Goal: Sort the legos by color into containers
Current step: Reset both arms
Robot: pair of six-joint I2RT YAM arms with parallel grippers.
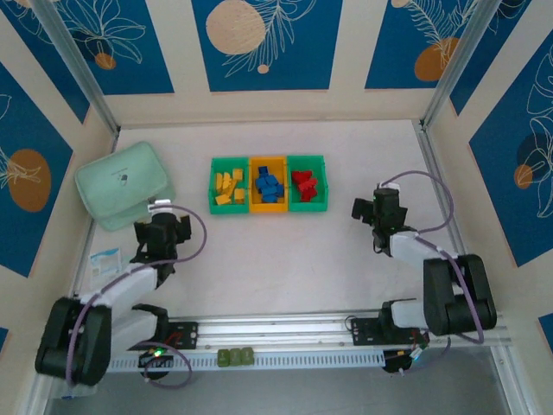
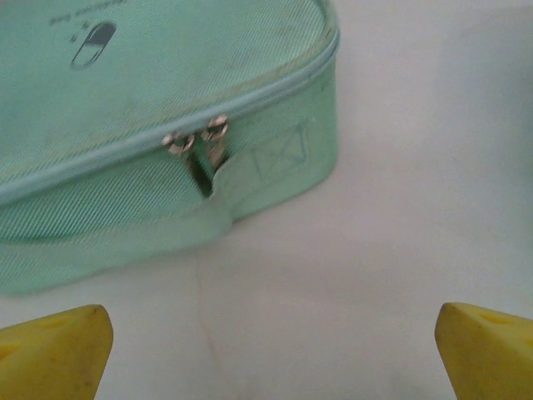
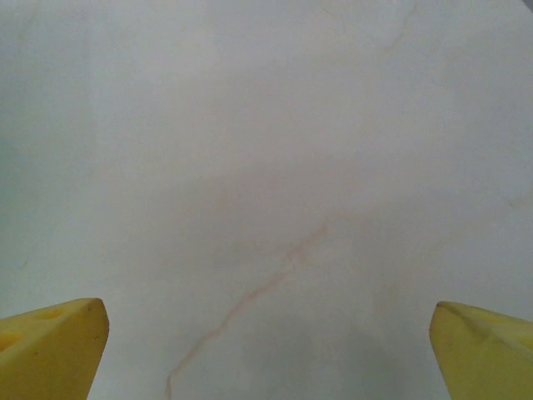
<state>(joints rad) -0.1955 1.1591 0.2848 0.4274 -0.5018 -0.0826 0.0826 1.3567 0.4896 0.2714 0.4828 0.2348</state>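
Three joined containers stand in a row at the table's middle back. The left green bin [image 1: 215,184] holds yellow legos [image 1: 228,187]. Blue legos [image 1: 269,186] lie in the orange middle bin [image 1: 269,207], and red legos [image 1: 304,184] in the right green bin [image 1: 321,183]. My left gripper [image 1: 164,229] sits left of the bins, near a mint pouch; it is open [image 2: 275,350], with bare table between its yellow fingertips [image 2: 58,350]. My right gripper [image 1: 373,210] is right of the bins, open [image 3: 266,350] over bare table, nothing between its fingertips [image 3: 483,346].
A pale mint zipped pouch [image 1: 121,184] lies at the back left, close in front of my left gripper [image 2: 158,125]. A small white packet [image 1: 105,259] lies near the left edge. Olive-green blocks [image 1: 234,356] sit on the front rail. Walls enclose the table.
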